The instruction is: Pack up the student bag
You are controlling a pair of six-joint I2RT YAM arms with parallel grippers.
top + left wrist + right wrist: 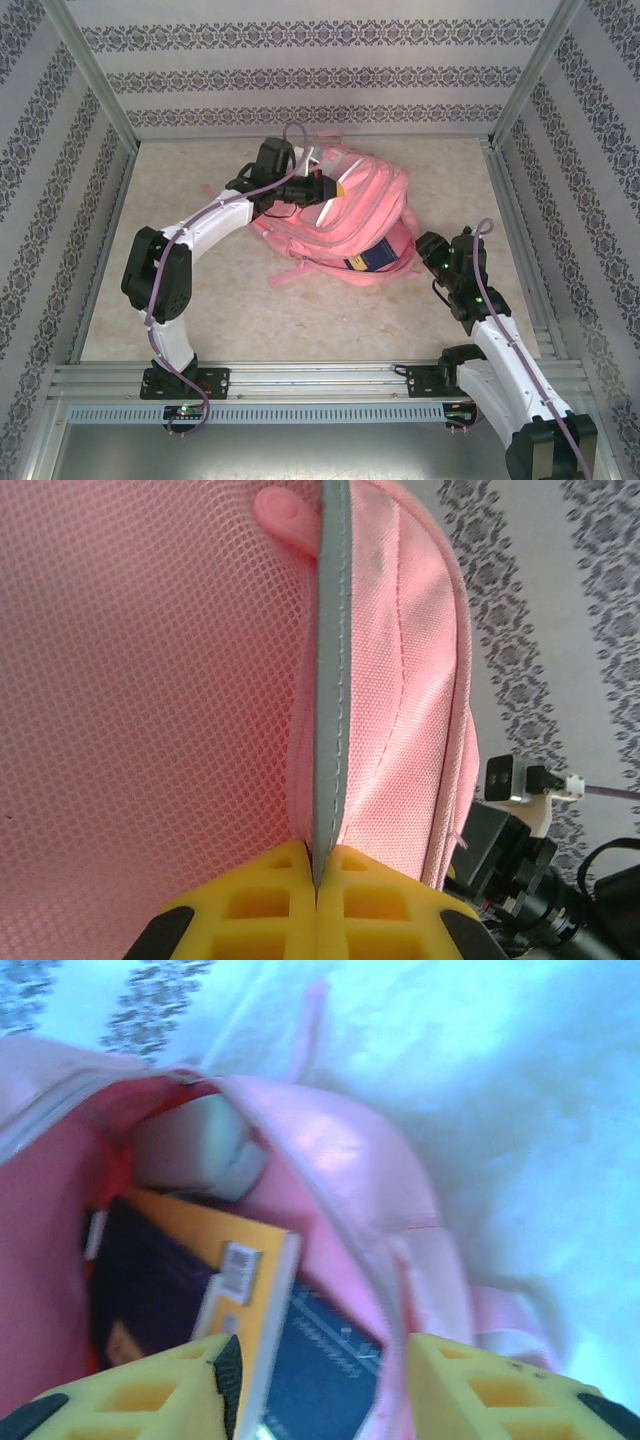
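The bag (pixel 345 210) lies on its side near the middle of the surface (pixel 250 320), a little toward the back, with its mouth turned to the right arm. An orange book (pixel 245 1260) and a dark blue book (pixel 320 1345) lie inside the bag, seen through that mouth. Deeper in sits a pale grey thing (pixel 190 1145), too blurred to name.

The left hand (pixel 316 870) is closed tight on the bag's grey trim (pixel 330 680), beside pink mesh (pixel 150 680), on the side of the bag away from the mouth. It seems to be steadying the bag. The right hand (pixel 318 1385) is at the mouth, jaws roughly half apart with the bag's pink rim between them. I cannot tell whether the pads touch the rim, and it does not look to have a firm hold on anything.

Packing looks well along; the books are already in, and the bag probably needs closing. Several things could go wrong:
- An off-centre pull could pivot the bag and jam a book's corner against the fabric rim.
- The bag may slide across the smooth surface, since only a thin strip anchors it.
- The trim could slip from the left hand, and the bag would then shift under the pull.
- The right hand's fingers might snag the rim or zip.
- Tilting the bag now could let the books slide back out.
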